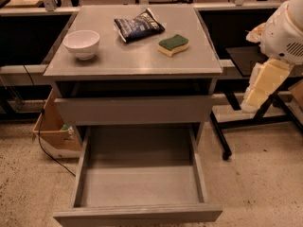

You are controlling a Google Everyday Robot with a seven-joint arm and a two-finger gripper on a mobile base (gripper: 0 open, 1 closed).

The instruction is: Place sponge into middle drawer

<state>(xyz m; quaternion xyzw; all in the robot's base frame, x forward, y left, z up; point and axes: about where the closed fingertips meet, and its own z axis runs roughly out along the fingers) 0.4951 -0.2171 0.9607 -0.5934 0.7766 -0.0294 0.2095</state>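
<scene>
Grey cabinet (132, 63) on a speckled floor; the robot's gripper (261, 86) hangs off its right side, holding nothing, fully open. Nearest on top lies the sponge (173, 44), green face up, then a dark snack bag (138, 25) and a white bowl (82, 43). Below, the middle drawer (139, 186) stands pulled out

High frontal downlook, end effector (251, 103) right

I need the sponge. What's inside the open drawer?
Just bare grey floor in the open drawer. Its back end is hidden under the cabinet. The sponge lies on top; the gripper is off right.
</scene>
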